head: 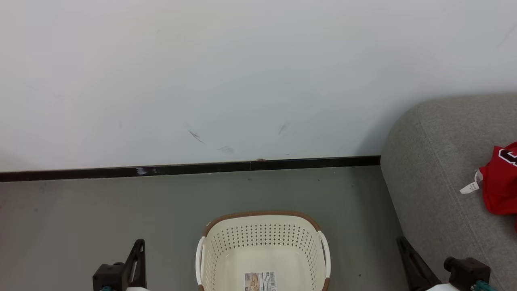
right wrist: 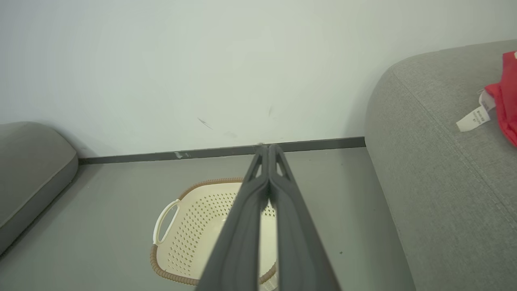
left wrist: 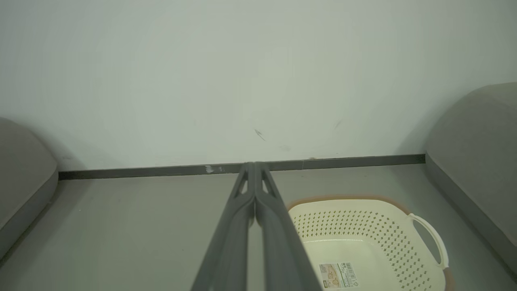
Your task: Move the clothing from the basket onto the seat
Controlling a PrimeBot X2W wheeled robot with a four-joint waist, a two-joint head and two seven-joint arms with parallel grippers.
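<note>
1. Red jersey (head: pixel 501 182) lies bunched on the grey sofa (head: pixel 436 169) at the right of the head view, its white tag (head: pixel 471 184) resting on the cushion beside it. The right wrist view has the same red cloth (right wrist: pixel 509 93) and tag (right wrist: pixel 474 117) on the sofa (right wrist: pixel 428 153).
2. The cream perforated laundry basket (head: pixel 262 238) stands on the grey floor (head: pixel 80 226) near the wall, left of the sofa and apart from it. The part of its bottom that shows carries a label sticker (head: pixel 260 281) and no cloth, and the basket (left wrist: pixel 363 226) looks the same in the left wrist view.
3. The jersey is cut off by the right edge in both views, so I cannot tell how many garments make up the bundle. The bottom edge of the head view cuts off the basket's near side. In the right wrist view the fingers cover the right part of the basket (right wrist: pixel 194 226).
4. The left gripper (left wrist: pixel 253 166) has its two dark fingers pressed together at the tips, grasping nothing. The right gripper (right wrist: pixel 268 149) is clenched the same way, also empty, above the floor.
5. Counted: one basket with two white handles (head: pixel 200 258), one sticker, one red bundle, one tag and two grippers. A second grey cushion (left wrist: pixel 20 182) sits at the left of the wrist views.
</note>
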